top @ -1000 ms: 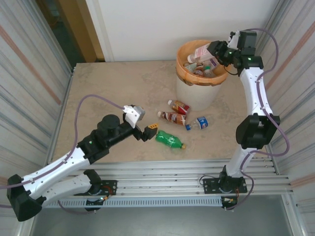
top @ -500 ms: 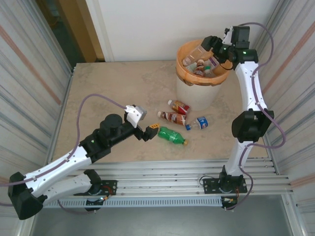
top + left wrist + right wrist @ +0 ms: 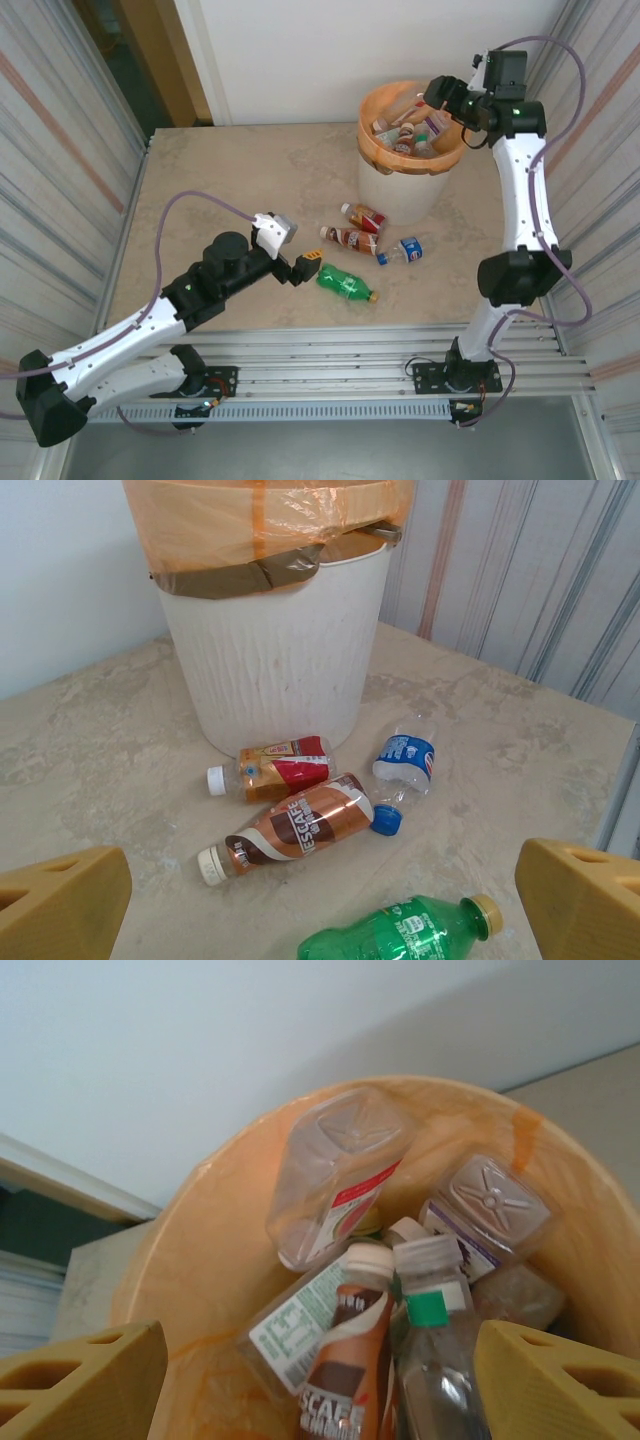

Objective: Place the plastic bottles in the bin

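Note:
The bin (image 3: 400,190), white with an orange liner, stands at the back right and holds several plastic bottles. My right gripper (image 3: 440,95) hovers open over its rim with nothing between the fingers. In the right wrist view a clear red-labelled bottle (image 3: 335,1175) lies on top of the pile inside, beyond my right gripper (image 3: 320,1390). On the table lie a green bottle (image 3: 345,284), a brown bottle (image 3: 350,240), a red-labelled bottle (image 3: 365,216) and a crushed blue-labelled one (image 3: 402,250). My left gripper (image 3: 305,268) is open just left of the green bottle (image 3: 400,935).
Corrugated metal walls close in both sides of the table. The bin (image 3: 280,670) rises right behind the loose bottles. The table's left half (image 3: 220,180) is bare stone-patterned surface.
My right gripper opened over the bin and the clear bottle it held now lies inside. The right arm drew back slightly to the right. The left arm stayed put.

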Available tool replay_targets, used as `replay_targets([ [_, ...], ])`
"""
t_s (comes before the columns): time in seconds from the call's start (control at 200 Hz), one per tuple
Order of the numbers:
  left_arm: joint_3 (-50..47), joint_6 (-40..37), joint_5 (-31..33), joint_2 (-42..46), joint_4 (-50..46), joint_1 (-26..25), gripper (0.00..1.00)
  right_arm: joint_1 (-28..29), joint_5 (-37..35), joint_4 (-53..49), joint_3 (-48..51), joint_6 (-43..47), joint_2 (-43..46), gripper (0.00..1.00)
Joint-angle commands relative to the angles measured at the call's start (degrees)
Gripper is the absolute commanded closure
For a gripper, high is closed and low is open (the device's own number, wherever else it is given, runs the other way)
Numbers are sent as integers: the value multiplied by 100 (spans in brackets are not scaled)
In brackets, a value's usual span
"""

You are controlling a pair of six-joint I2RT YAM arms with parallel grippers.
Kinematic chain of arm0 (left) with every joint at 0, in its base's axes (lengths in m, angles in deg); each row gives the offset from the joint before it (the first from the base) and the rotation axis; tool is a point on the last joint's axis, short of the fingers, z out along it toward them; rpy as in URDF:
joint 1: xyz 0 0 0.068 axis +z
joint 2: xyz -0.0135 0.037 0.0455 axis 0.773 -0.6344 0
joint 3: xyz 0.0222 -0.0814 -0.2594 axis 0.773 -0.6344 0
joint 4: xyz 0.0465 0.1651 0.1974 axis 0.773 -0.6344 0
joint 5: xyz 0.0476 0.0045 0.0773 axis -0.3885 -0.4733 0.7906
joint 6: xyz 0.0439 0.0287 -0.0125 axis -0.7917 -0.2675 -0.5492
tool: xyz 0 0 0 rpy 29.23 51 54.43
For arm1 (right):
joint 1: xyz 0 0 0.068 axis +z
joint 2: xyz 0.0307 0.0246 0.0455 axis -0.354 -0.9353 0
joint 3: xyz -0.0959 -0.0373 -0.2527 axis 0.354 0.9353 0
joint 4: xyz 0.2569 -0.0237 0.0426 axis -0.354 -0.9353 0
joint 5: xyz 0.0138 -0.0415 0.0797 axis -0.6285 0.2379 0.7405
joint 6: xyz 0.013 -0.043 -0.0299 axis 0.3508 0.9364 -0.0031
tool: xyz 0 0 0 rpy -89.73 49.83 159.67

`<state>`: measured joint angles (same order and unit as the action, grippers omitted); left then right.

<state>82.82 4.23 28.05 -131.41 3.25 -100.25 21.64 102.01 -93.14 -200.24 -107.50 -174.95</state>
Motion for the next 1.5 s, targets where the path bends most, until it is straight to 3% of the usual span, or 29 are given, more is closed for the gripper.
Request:
replay_targets([
  [0.0,14,53,129,51,131,-47,1,139,-371,-130,384,415,595,21],
  [0.255,-17,184,408,87,117,-46,1,788,-754,-4,2239,830,2076,19],
  [0.441,-152,581,1248,281,16,-36,1,2049,-1243,-188,3751,999,3281,12],
  [0.646,-496,1383,1914,681,-102,159,1,3555,-1823,-825,4741,747,3689,7],
  [0.801,-656,2156,2303,915,-492,409,1,4424,-2040,-908,5335,553,3462,4],
  [1.002,-784,3050,2583,1120,-1168,723,1,4945,-1844,-785,5598,671,2497,3],
  [1.498,-957,3399,2699,1388,-1426,889,1,4863,-1572,-136,5266,1625,519,5],
])
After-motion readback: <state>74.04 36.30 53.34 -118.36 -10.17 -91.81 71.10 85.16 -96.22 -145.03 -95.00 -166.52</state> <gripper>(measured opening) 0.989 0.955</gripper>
